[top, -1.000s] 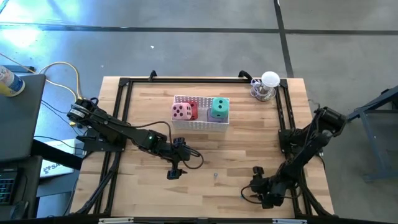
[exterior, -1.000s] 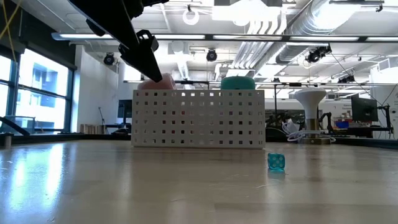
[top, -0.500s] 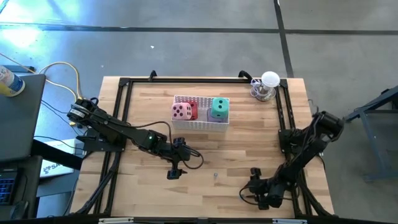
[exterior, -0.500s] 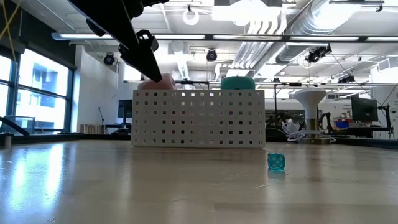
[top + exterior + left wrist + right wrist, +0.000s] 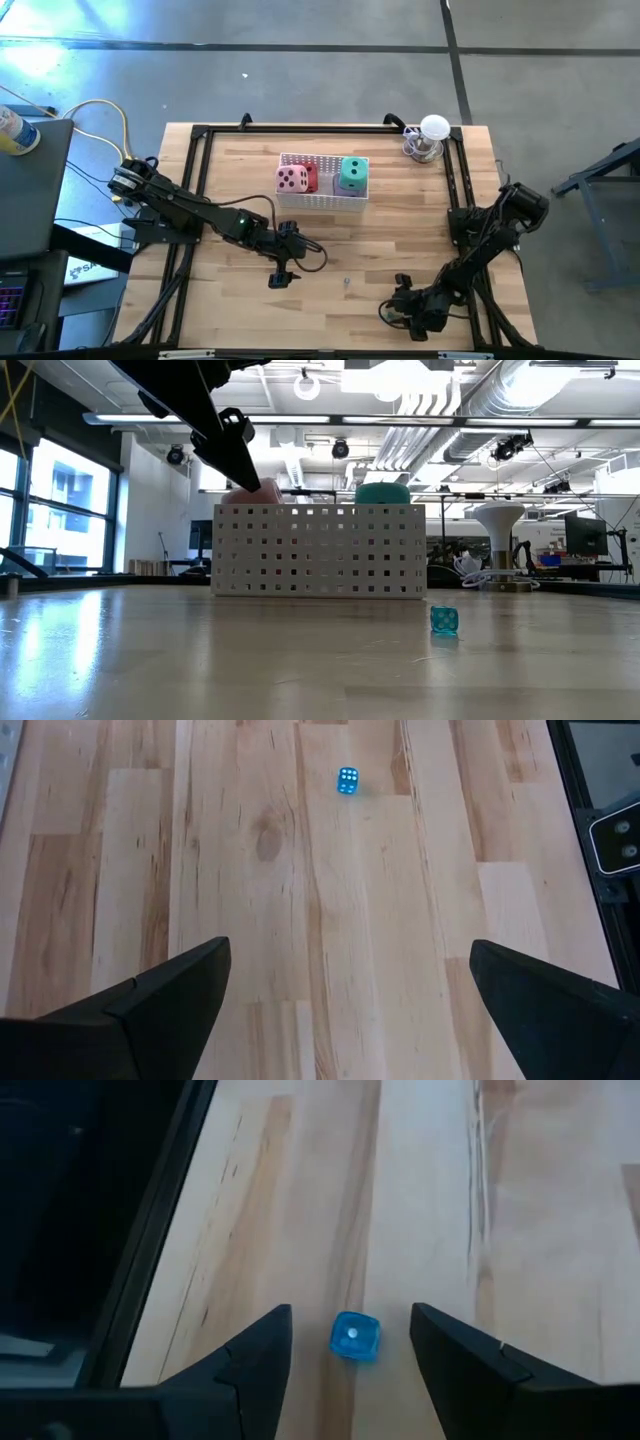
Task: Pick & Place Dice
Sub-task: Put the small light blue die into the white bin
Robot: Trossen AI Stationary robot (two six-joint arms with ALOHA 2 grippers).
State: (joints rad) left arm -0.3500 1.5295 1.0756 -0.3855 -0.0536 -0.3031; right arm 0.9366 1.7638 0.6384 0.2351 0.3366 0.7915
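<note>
Small blue die lies loose on counter, at 6 o'clock from basket. Right pincer is aligned, open, die between fingers, ungripped. Next: lower, close. Left pincer held open nearby.

The basket sits at the table's far middle, large dice inside; the lamp right of it, a small die before it.

The counter is pale planked wood with a smooth, faintly glossy finish. The basket looks like matt white perforated plastic. A small blue die seems translucent, glossy plastic.
</note>
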